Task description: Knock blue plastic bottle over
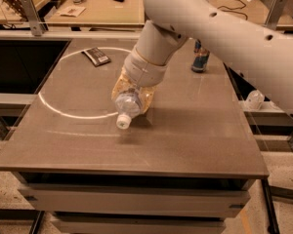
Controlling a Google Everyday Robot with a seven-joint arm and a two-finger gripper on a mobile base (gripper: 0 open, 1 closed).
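The blue plastic bottle (129, 103) is clear and pale, with a white cap (123, 123). It is tilted steeply, cap pointing down toward the table's front, and casts a shadow on the tabletop below it. My gripper (133, 97) with amber fingers (147, 98) is closed around the bottle's body, in the middle of the brown table (195, 140). The bottle's label and base are hidden by the gripper and the white arm.
A blue-and-silver drink can (201, 57) stands upright at the back right of the table. A dark flat packet (96, 56) lies at the back left inside a white ring (53, 107). A clear bottle (255, 99) stands beyond the right edge.
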